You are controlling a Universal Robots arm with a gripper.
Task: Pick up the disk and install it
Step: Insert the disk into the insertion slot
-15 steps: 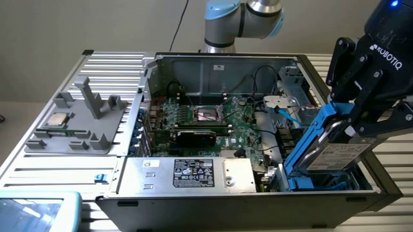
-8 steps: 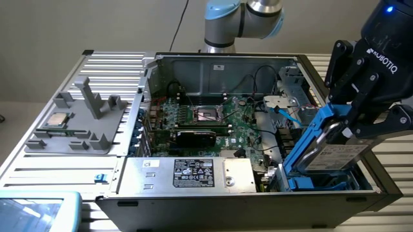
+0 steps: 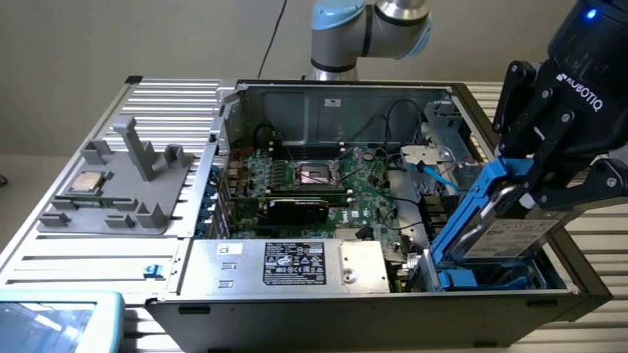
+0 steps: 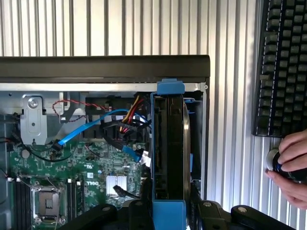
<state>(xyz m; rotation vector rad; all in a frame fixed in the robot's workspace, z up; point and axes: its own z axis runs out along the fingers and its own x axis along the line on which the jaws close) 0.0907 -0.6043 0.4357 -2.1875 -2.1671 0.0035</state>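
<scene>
The disk [image 3: 510,237] is a silver-grey drive with a white label in a bright blue carrier [image 3: 469,209]. It hangs tilted, its lower end down in the drive bay [image 3: 549,273] at the exterior view's right end of the open computer case [image 3: 334,95]. My gripper [image 3: 534,193] is shut on the disk's upper end from above. In the wrist view the disk [image 4: 168,143] runs edge-on away from my gripper [image 4: 170,216], with one black finger [image 4: 136,213] on each side of the blue frame.
Inside the case lie the green motherboard [image 3: 324,184] and the power supply [image 3: 284,265]. Another blue-fronted part [image 3: 459,279] sits low in the bay. A grey tray [image 3: 108,213] at the exterior view's left holds a processor chip [image 3: 87,182]. A keyboard [image 4: 283,67] and a person's hand [image 4: 290,167] are beside the case.
</scene>
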